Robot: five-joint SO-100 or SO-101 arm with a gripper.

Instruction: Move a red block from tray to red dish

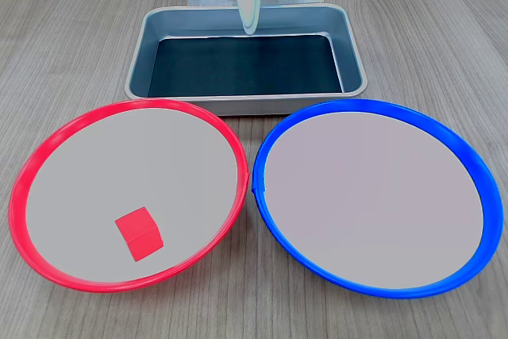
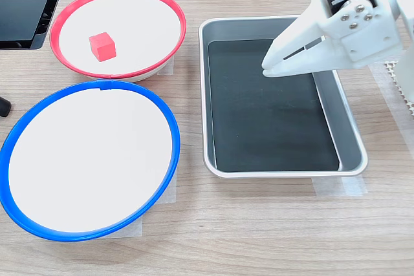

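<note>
Both exterior views: red block (image 1: 139, 233) in red dish (image 1: 48, 144); hand (image 2: 268, 68) closed, empty, well apart.

Brushed grey metal tray (image 1: 355, 53) with matt black bottom, glossy plastic-looking red dish (image 1: 32, 160) and blue dish (image 1: 476, 168) with matt pale insides, matt red block (image 1: 139, 233), wood-grain table (image 1: 63, 45), smooth white plastic gripper (image 2: 266, 68).

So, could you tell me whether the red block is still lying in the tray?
No, the red block lies inside the red dish, and the tray holds nothing.
</note>
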